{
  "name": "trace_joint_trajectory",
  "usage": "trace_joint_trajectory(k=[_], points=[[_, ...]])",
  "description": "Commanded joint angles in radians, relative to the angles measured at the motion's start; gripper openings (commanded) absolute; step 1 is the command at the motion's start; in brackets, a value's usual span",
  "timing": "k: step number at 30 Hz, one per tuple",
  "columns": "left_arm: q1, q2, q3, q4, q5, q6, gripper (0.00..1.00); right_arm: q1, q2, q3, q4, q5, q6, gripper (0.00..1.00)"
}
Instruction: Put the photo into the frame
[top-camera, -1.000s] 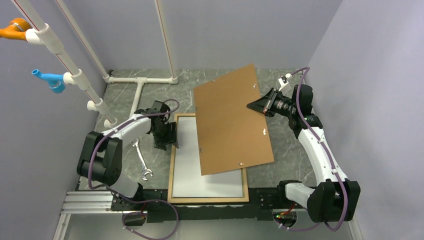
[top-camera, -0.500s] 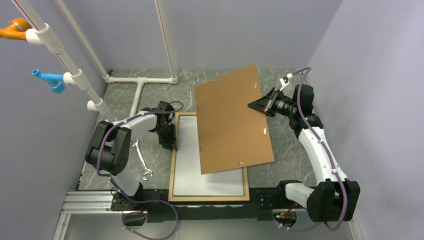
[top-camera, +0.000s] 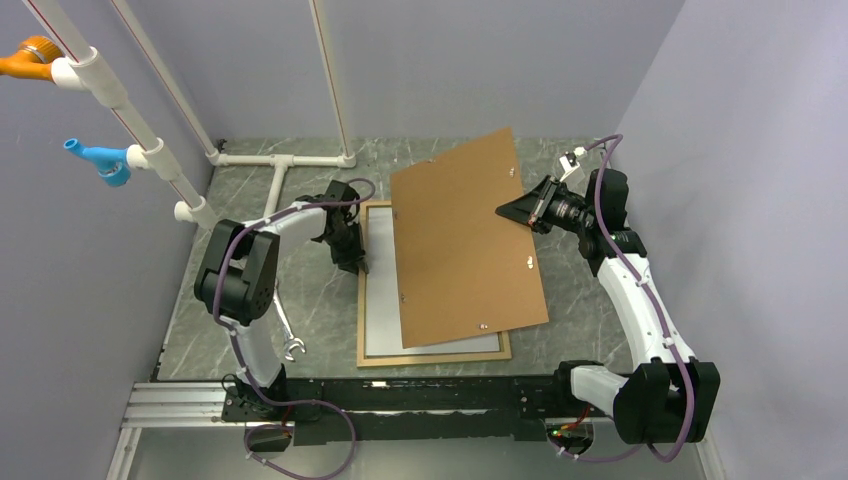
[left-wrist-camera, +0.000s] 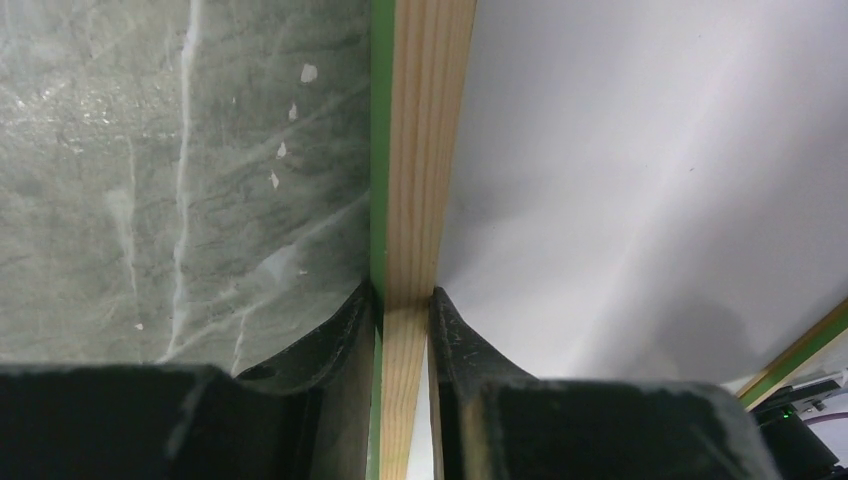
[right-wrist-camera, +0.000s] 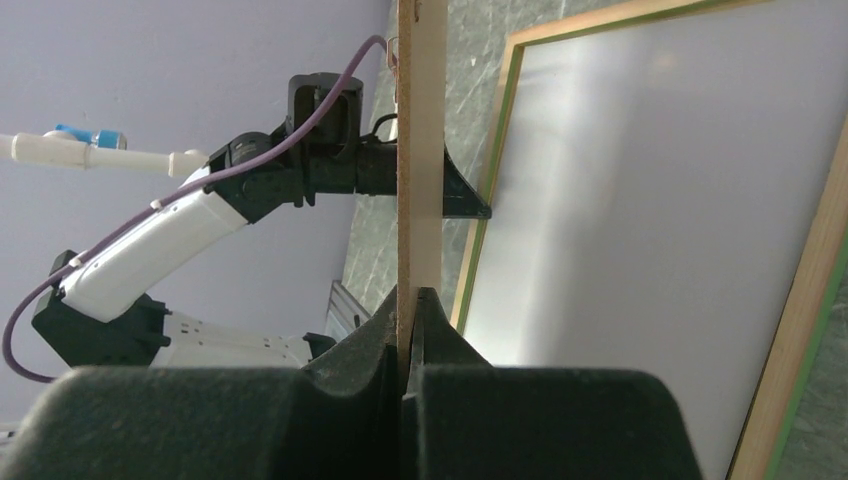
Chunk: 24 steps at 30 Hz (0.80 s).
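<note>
The frame (top-camera: 435, 356) lies flat on the table, tan wood face up with a green edge showing. A white sheet (top-camera: 383, 300) fills it, seemingly the photo's plain back. My left gripper (top-camera: 358, 262) is shut on the frame's left border (left-wrist-camera: 425, 150), one finger on each side of the wood (left-wrist-camera: 402, 292). My right gripper (top-camera: 503, 213) is shut on the right edge of a brown backing board (top-camera: 460, 240), which is held tilted over the frame's right part. In the right wrist view the board's thin edge (right-wrist-camera: 420, 150) runs up from my right gripper (right-wrist-camera: 411, 296), with the white sheet (right-wrist-camera: 650, 200) beyond.
A silver wrench (top-camera: 285, 325) lies on the marble tabletop left of the frame. White PVC pipes (top-camera: 280, 160) stand at the back left, with a blue fitting (top-camera: 100, 160) and an orange one (top-camera: 30, 55). Purple walls close in at the back and right.
My left gripper shut on the frame's left border, and arm and frame shifted right and away from the near edge. The right arm and board stayed still.
</note>
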<state>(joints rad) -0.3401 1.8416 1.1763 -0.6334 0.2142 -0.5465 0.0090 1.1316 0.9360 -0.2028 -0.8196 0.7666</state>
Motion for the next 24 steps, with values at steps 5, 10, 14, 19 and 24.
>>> trace_joint_trajectory(k=[5,10,14,19,24], points=[[0.001,-0.018,0.013,0.061,0.063,-0.036,0.21,-0.004,-0.014,0.004,0.045,-0.012,0.011,0.0],[0.01,-0.088,-0.03,0.06,0.064,-0.029,0.55,-0.004,-0.006,0.009,0.023,0.013,-0.008,0.0],[0.052,-0.186,-0.099,0.116,0.124,-0.034,0.57,-0.004,0.002,-0.01,0.059,0.012,0.018,0.0],[0.123,-0.289,-0.192,0.156,0.195,-0.023,0.57,0.027,0.022,-0.025,0.114,0.042,0.041,0.0],[0.167,-0.33,-0.264,0.179,0.248,-0.002,0.55,0.1,0.072,-0.038,0.191,0.082,0.072,0.0]])
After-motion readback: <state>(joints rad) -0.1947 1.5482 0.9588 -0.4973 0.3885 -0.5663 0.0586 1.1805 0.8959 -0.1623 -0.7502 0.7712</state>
